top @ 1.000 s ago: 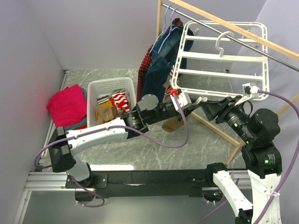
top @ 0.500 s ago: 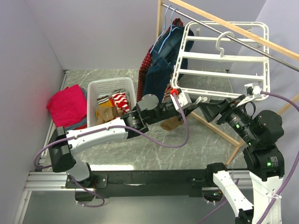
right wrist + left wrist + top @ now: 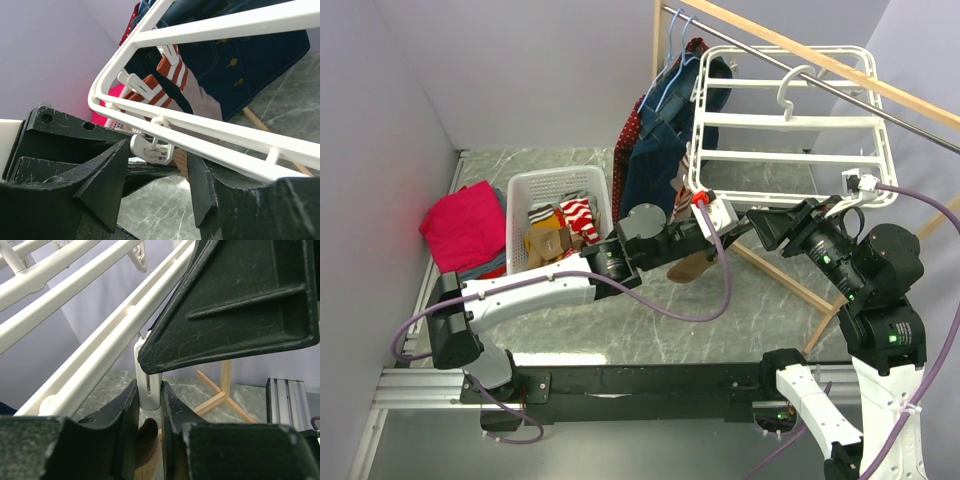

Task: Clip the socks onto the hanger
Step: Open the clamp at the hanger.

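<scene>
The white hanger hangs tilted from the rail. My left gripper reaches under its lower bar. In the left wrist view this gripper is shut on a white clip, which sits between its fingertips, touching both. A brown sock dangles below it. My right gripper stands open around the same clip, with the sock's tan ribbed edge at the clip's end. A red-and-white striped sock hangs clipped to the hanger.
A white basket holding more socks stands left of centre. A folded pink cloth lies beside it. A navy garment hangs next to the hanger. The wooden rack's foot runs across the floor under both grippers.
The hanger has swung a little to the left. My right gripper has moved in around the clip, its jaws widening then narrowing. The left gripper has kept its grip and shifted slightly right.
</scene>
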`<state>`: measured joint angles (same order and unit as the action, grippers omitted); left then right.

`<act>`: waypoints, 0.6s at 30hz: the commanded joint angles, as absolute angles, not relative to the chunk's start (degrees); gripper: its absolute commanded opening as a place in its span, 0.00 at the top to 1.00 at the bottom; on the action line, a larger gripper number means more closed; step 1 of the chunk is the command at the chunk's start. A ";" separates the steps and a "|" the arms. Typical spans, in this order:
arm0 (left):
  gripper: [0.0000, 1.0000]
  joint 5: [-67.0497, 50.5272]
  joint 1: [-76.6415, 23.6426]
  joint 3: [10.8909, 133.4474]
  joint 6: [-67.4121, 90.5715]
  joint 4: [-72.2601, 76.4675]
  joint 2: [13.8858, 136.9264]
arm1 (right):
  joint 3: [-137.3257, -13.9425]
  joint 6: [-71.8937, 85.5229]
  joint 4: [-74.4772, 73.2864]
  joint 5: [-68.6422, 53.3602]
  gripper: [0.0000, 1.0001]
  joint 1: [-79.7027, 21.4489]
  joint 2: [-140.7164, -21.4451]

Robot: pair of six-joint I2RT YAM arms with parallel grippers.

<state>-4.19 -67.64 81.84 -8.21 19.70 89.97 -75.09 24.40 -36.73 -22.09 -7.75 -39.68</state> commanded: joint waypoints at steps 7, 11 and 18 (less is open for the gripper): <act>0.94 -1.32 -69.35 86.66 -10.46 16.35 91.93 | -76.47 23.29 -33.93 -21.01 0.46 -8.00 -40.17; 0.95 -0.35 -69.70 87.36 -10.72 15.65 92.37 | -76.64 23.20 -34.36 -20.39 0.48 -8.17 -40.08; 0.95 -0.18 -70.31 89.12 -11.07 14.15 93.25 | -76.20 22.94 -35.42 -18.99 0.49 -8.09 -40.08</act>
